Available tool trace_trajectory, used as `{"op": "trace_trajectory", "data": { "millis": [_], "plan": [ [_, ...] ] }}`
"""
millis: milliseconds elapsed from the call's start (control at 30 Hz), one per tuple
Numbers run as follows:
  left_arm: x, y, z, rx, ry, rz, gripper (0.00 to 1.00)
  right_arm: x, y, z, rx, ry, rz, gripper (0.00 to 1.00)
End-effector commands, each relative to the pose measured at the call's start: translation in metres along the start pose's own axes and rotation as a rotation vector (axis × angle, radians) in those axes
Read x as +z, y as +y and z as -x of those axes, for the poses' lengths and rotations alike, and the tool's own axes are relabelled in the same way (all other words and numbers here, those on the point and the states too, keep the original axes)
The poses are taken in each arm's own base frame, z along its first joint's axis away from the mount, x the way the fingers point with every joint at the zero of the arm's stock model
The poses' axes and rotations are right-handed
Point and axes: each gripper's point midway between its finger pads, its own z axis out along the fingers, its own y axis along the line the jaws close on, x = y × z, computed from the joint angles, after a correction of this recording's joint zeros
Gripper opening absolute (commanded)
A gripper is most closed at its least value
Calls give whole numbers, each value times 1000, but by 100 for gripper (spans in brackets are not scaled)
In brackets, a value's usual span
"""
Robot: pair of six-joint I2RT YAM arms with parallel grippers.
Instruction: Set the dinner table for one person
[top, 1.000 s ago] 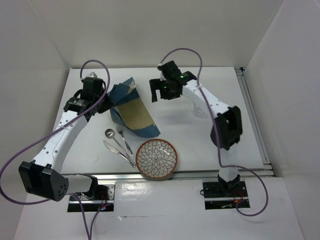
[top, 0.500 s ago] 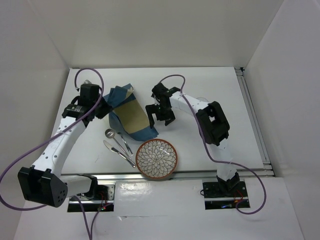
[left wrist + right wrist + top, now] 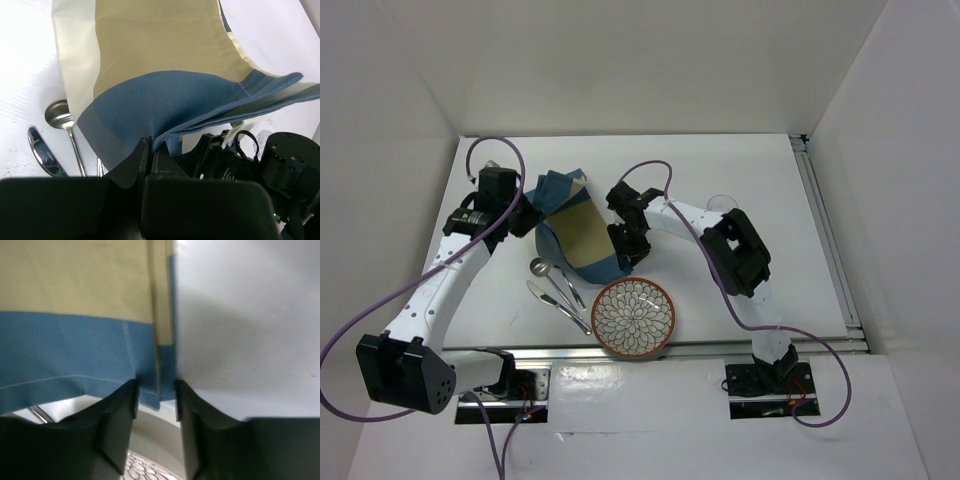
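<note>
Now L gripper [image 3: 150, 146] pinches placemat [image 3: 585, 230]; R gripper [image 3: 156, 388] straddles its corner.

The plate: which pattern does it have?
The plate has a white petal pattern with dark outlines and a reddish-brown rim. The top view shows it best.

White dinner table [image 3: 770, 190]: striped placemat [image 3: 582, 236] (part lifted), spoon [image 3: 539, 267], knife [image 3: 556, 303], patterned plate [image 3: 634, 318] nr front edge.

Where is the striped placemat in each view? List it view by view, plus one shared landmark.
Top external: placemat left of centre, above the plate.
Left wrist: fills upper and middle frame, pinched in the left pincer.
Right wrist: upper left, edge inside the right pincer.
Shared landmark: its blue band beside the tan.
</note>
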Motion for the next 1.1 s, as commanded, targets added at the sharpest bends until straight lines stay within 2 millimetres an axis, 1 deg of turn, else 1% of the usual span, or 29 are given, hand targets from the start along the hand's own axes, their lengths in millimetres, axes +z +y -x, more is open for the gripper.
{"op": "trace_trajectory", "data": {
  "millis": [0, 33, 67, 167, 200, 233, 300, 333, 367, 400, 433, 467, 500, 533, 567, 600, 633, 667, 700, 733, 767, 800, 833, 867, 933, 967, 1000, 1033, 1067],
  "plan": [
    [-4, -7, 11, -19, -32, -35, 0, 12, -5, 6, 16, -22, -22, 44],
    [-4, -7, 11, -19, -32, -35, 0, 17, -7, 4, 18, -11, -26, 39],
    [-4, -9, 12, -20, -38, -42, 0, 14, -4, 9, 16, -25, -21, 29],
    [0, -11, 15, -35, -19, -55, 0, 14, -3, 18, 15, -33, -29, 13],
    [-2, -15, 17, -24, -20, -70, 0, 11, -6, 23, 27, -50, -55, 0],
    [-2, -19, 21, -25, -24, -75, 0, 9, -6, 27, 26, -64, -61, 0],
    [-3, -23, 25, -11, -32, -83, 0, -10, -11, 45, 51, -129, -59, 0],
    [-3, -28, 35, 3, -52, -93, 0, -19, -12, 52, 57, -154, -53, 0],
    [-4, -34, 33, 24, -31, -120, 0, -37, -9, 66, 70, -209, -35, 0],
    [-8, -40, 42, 26, -48, -150, 0, -50, -20, 78, 101, -258, -65, 0],
    [-10, -49, 56, 11, -69, -191, 0, -81, -17, 98, 120, -338, -67, 0],
    [-7, -65, 60, 24, -49, -259, 0, -100, -16, 102, 151, -361, -78, 0],
    [-6, -74, 63, 27, -34, -282, 0, -123, -24, 117, 182, -429, -85, 0],
    [-17, -93, 84, 27, -70, -329, 0, -165, -17, 131, 182, -523, -52, 0],
    [-5, -103, 86, 30, -37, -341, 0, -187, -16, 141, 197, -584, -41, 0],
    [-5, -110, 89, 32, -27, -353, 0, -206, -17, 145, 203, -624, -31, 0],
    [-17, -128, 103, 40, -54, -401, 0, -232, -25, 155, 220, -691, -28, 0],
    [-21, -139, 107, 34, -51, -444, 0, -257, -26, 157, 235, -741, -14, 0],
    [-24, -146, 108, 19, -49, -476, 0, -271, -29, 159, 241, -770, -9, 0],
    [-39, -160, 124, 19, -104, -559, 0, -287, -34, 161, 253, -807, -18, 0],
    [-43, -161, 127, 3, -111, -586, 0, -299, -35, 152, 257, -810, -28, 0],
    [-55, -168, 127, -7, -119, -646, 0, -303, -44, 148, 274, -815, -55, 0],
    [-58, -172, 131, -12, -134, -665, 0, -313, -43, 146, 273, -832, -48, 0],
    [-62, -167, 125, -19, -139, -675, 0, -314, -46, 133, 277, -820, -63, 0],
    [-66, -161, 118, -36, -149, -695, 0, -312, -48, 123, 278, -815, -64, 0],
    [-52, -149, 105, -48, -135, -684, 0, -289, -57, 108, 298, -757, -92, 0],
    [-61, -140, 104, -60, -155, -685, 0, -295, -56, 103, 305, -784, -79, 0],
    [-58, -133, 96, -74, -144, -678, 0, -288, -59, 96, 319, -768, -80, 0],
    [-39, -111, 76, -91, -107, -622, 0, -259, -68, 78, 326, -697, -109, 0]
  ]
}}
